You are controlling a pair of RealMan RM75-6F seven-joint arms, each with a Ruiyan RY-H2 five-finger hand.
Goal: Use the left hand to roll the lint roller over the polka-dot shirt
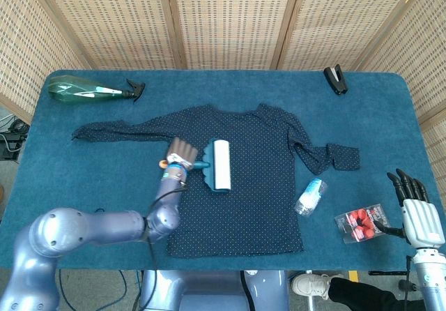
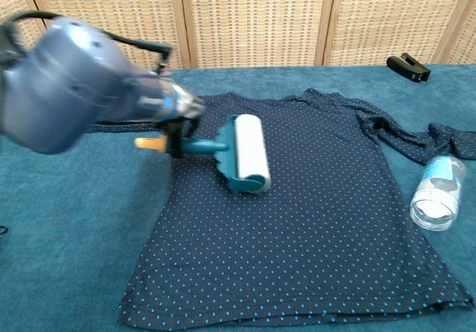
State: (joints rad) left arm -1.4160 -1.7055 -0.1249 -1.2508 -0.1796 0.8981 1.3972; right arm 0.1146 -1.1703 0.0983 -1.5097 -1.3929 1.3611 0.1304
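Observation:
A navy polka-dot shirt (image 1: 244,185) (image 2: 312,220) lies flat on the blue table, sleeves spread to both sides. The lint roller (image 1: 220,165) (image 2: 250,152) has a white roll in a teal frame and rests on the shirt's upper left chest. My left hand (image 1: 180,155) (image 2: 175,116) grips its teal handle, whose orange end (image 2: 151,144) sticks out to the left. My right hand (image 1: 415,206) hovers at the table's right front corner, fingers apart and holding nothing; the chest view does not show it.
A green spray bottle (image 1: 87,88) lies at the back left. A black stapler (image 1: 335,79) (image 2: 408,66) sits at the back right. A small clear bottle (image 1: 310,195) (image 2: 438,191) lies beside the shirt's right hem. A packet of red items (image 1: 360,224) is near my right hand.

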